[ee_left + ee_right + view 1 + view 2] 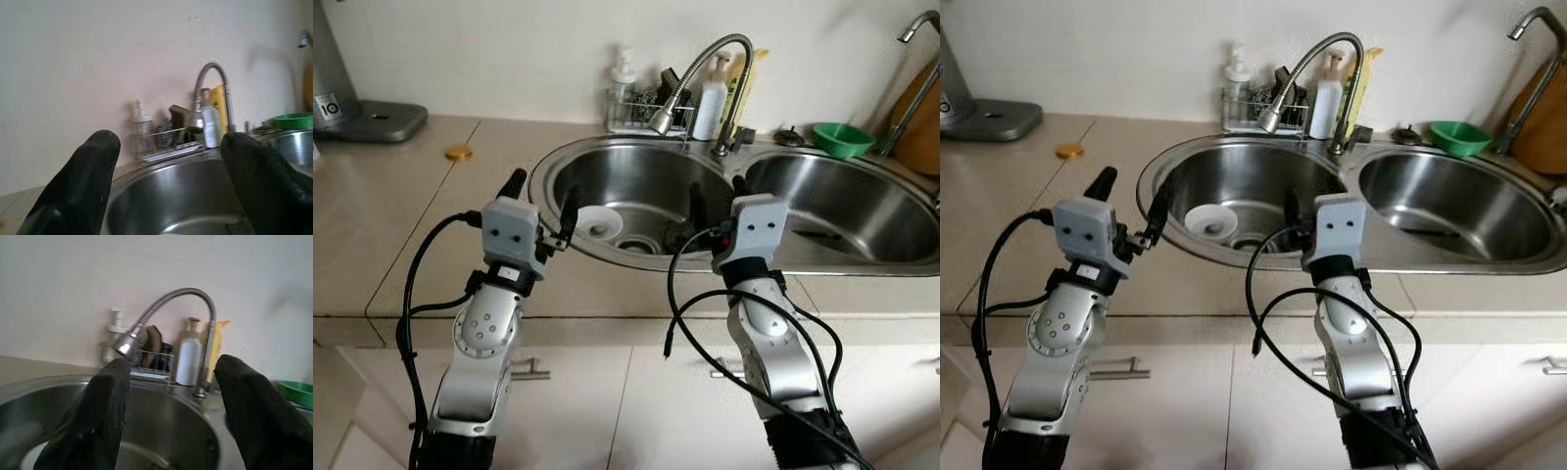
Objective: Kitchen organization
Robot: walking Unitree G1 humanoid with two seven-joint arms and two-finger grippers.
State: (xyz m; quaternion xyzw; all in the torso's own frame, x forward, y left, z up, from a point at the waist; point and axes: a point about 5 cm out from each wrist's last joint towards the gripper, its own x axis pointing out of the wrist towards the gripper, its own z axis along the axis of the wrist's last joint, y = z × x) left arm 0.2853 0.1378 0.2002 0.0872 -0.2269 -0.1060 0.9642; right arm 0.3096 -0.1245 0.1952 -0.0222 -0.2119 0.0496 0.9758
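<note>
While both arms reach forward over the desk (401,215) edge, the left gripper (543,201) hovers at the near rim of the left sink (636,186), fingers spread wide and holding nothing. The right gripper (717,201) hangs over the strip between the two sinks, also wide open and empty. A white bowl (599,223) lies in the left sink near the drain (636,242), just beyond the left gripper. The right sink (842,201) holds a thin dark item too small to tell. A flexible tap (700,69) arches over the left sink. Behind it stand a wire rack (641,116), a pump bottle (623,73), a white bottle (710,108) and something yellow. A green bowl (842,139) sits behind the right sink, a gold lid (458,152) on the desk to the left.
</note>
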